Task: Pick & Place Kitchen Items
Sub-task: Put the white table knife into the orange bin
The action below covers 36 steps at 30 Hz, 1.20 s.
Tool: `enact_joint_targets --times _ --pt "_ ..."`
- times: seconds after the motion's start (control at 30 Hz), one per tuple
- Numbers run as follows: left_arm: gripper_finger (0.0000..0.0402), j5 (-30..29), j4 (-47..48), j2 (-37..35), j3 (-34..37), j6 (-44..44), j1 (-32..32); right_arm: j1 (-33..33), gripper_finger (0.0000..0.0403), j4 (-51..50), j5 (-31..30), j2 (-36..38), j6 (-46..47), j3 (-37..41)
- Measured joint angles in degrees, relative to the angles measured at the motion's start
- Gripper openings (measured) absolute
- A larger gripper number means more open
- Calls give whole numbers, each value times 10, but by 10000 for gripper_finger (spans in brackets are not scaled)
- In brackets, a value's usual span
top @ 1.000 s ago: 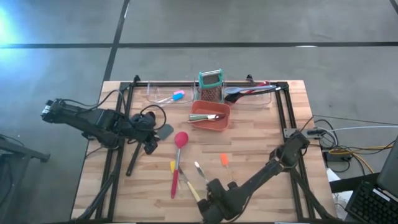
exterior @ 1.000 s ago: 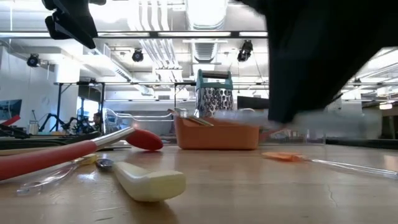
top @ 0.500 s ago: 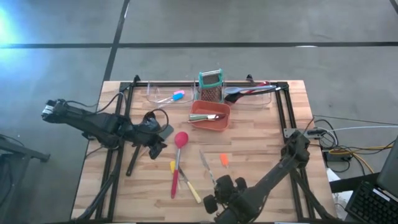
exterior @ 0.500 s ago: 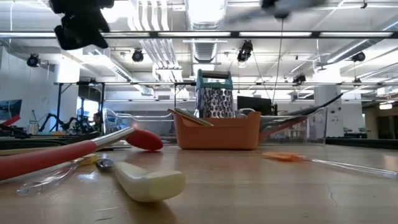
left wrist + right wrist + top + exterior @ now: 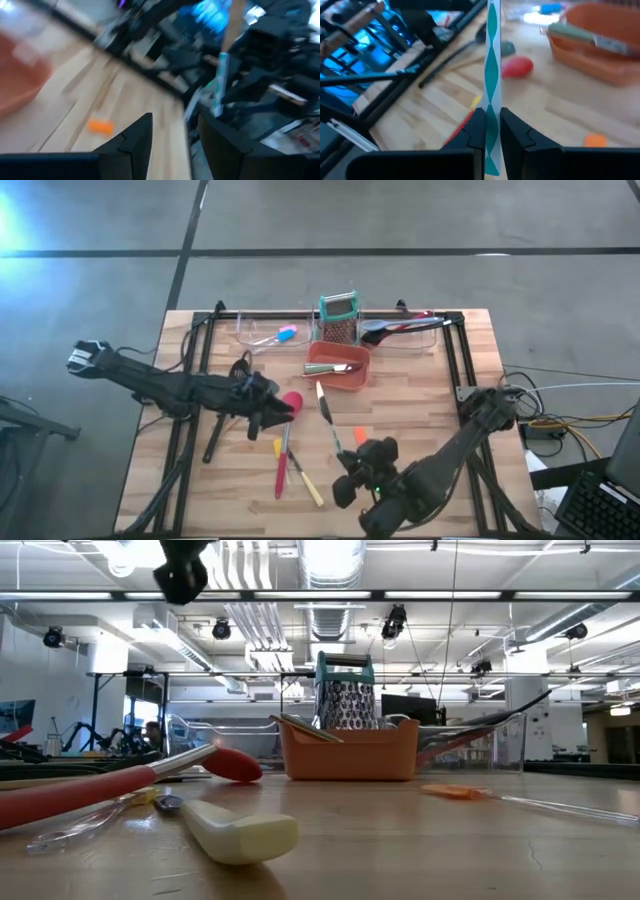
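My right gripper (image 5: 345,452) hangs over the table's near middle, shut on a slim knife (image 5: 327,412) with a teal-patterned white handle. The knife's free end points toward the red-orange bin (image 5: 352,380). My left gripper (image 5: 283,412) hovers open above the table just left of the red spoon's (image 5: 291,404) bowl, with nothing between its fingers (image 5: 135,142). The red spoon, a yellow-handled knife (image 5: 306,482) and an orange scraper (image 5: 360,437) lie flat on the wood. A green-handled utensil (image 5: 338,368) lies in the bin. My right gripper pinches the knife's flat teal part (image 5: 492,112) between its two fingers, close to the end nearest the wrist. The fingers run along the knife, slanting down from the near side. The knife sticks straight out ahead of them, lifted clear of the table.
A teal-framed grater (image 5: 338,318) stands behind the bin. Clear trays at the far edge hold a blue and pink scraper (image 5: 284,333) and black and red utensils (image 5: 400,327). A dark long-handled utensil (image 5: 215,442) lies under my left arm.
My right gripper has risen and gone toward the far edge, carrying the knife up off the table toward the bin. My left gripper has moved toward the table's right and tipped up from pointing down to nearly level.
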State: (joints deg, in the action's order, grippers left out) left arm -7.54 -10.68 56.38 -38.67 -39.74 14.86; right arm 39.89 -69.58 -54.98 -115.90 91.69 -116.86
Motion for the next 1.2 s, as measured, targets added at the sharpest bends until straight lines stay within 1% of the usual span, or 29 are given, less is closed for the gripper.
enact_joint_targets --times 0.13,0.3,0.37,0.47,0.6,0.77,1.0,1.2 --pt "163 7 -102 0 18 38 -9 -23 21 46 5 36 -105 0" --pt "163 28 -159 0 19 71 -36 -76 21 136 81 79 -274 0" --pt "163 45 -184 4 16 80 -50 -98 21 172 100 91 -328 0" --pt "163 87 -235 12 6 108 -69 -123 21 211 114 102 -392 0" --pt "163 117 -283 25 -16 148 -86 -150 21 210 142 108 -422 0" --pt "163 138 -284 44 -50 182 -106 -182 21 229 172 113 -466 1" --pt "163 157 -284 77 -76 185 -132 -207 21 238 205 116 -494 1" --pt "160 165 -283 88 -82 180 -151 -214 20 239 210 116 -504 1"
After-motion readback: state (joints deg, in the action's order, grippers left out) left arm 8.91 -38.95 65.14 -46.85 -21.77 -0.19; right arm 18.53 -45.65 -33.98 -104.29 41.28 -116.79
